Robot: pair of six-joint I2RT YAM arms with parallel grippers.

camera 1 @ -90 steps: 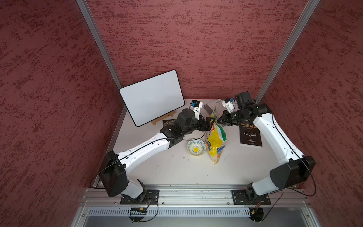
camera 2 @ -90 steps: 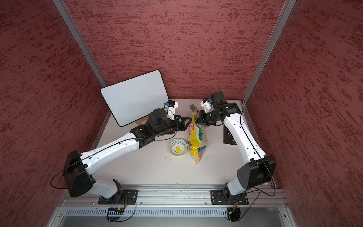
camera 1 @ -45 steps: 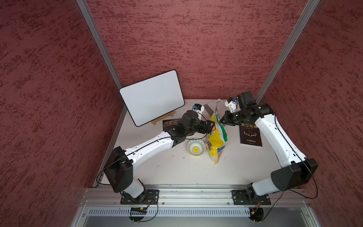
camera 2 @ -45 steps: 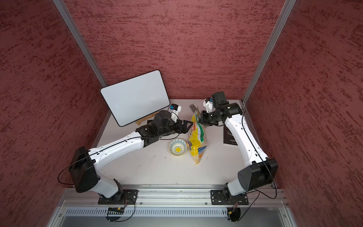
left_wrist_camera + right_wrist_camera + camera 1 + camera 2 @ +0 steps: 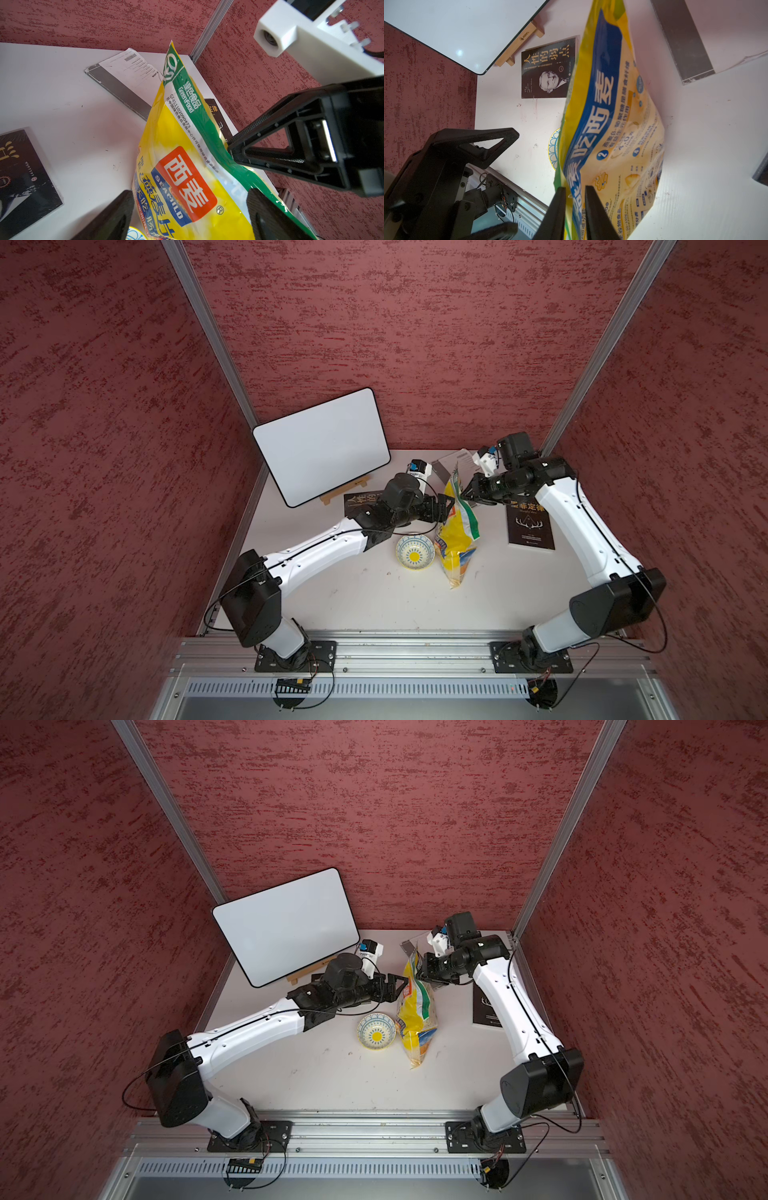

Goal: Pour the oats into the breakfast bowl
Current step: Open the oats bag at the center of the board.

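The yellow bag (image 5: 455, 539) (image 5: 415, 1011) with its green top band stands upright on the table; the oats are hidden inside it. The breakfast bowl (image 5: 414, 556) (image 5: 376, 1036) sits empty against the bag's left side. My left gripper (image 5: 446, 510) (image 5: 190, 209) is open wide, its fingers on either side of the bag's (image 5: 187, 166) upper front. My right gripper (image 5: 463, 493) (image 5: 575, 207) is at the bag's top edge. Its fingers stand a narrow gap apart with that edge of the bag (image 5: 612, 124) between them.
A whiteboard (image 5: 322, 448) on a wooden stand leans at the back left. One black book (image 5: 530, 526) lies right of the bag and another (image 5: 548, 70) lies under my left arm. A flat grey box (image 5: 451, 460) lies at the back. Red walls close three sides.
My left arm has come down a little, keeping its open jaws around the bag's upper part. The right gripper's fingers have parted a little on the bag's top edge. Bag and bowl stay put.
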